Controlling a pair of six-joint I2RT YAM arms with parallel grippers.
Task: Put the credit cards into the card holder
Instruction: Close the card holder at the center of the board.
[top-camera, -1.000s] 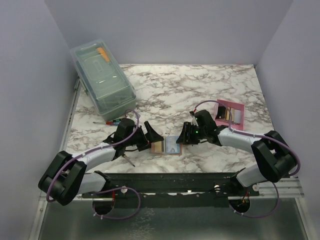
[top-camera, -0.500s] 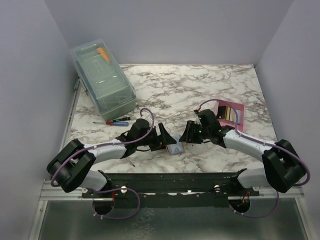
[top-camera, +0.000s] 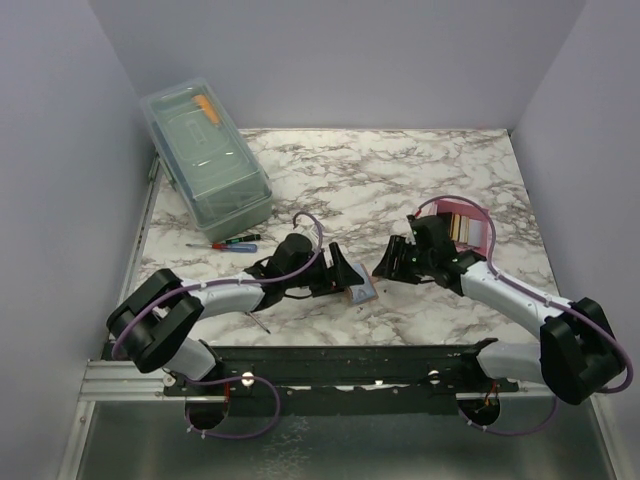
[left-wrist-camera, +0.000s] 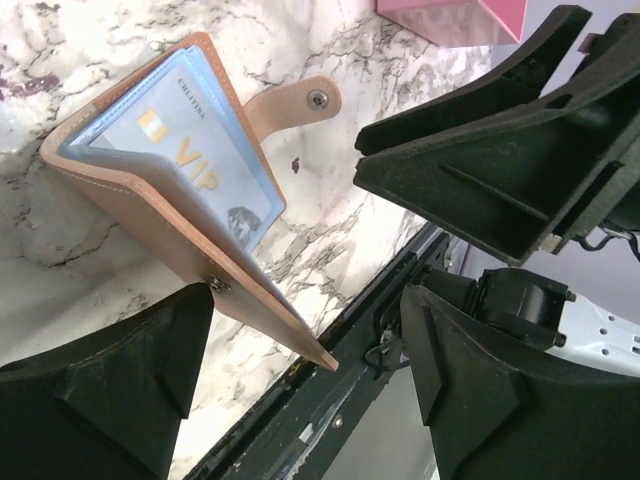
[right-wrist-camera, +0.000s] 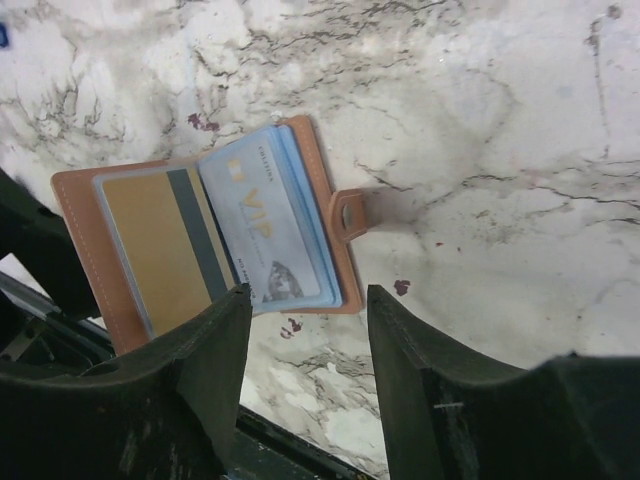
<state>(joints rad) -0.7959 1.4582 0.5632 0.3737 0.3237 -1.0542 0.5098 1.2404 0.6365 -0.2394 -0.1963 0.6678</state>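
The card holder (right-wrist-camera: 200, 240) lies half open near the middle of the tabletop's (top-camera: 400, 170) near edge. It is tan leather with its snap strap out, and holds a pale blue card (right-wrist-camera: 262, 235) and a striped tan card (right-wrist-camera: 150, 240). The left tool (left-wrist-camera: 305, 310) is spread astride its raised cover, and the right tool (right-wrist-camera: 305, 300) hovers spread above.

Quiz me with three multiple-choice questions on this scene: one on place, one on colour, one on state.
1. Where is the card holder? A between the left gripper and the right gripper; B in the far left corner; C held aloft.
2. What colour is the VIP card? A red; B light blue; C green.
3. How is the card holder? A snapped shut; B open; C upside down.
1 A: top view shows it between them. 2 B: its face is pale blue. 3 B: cover lifted, cards showing.
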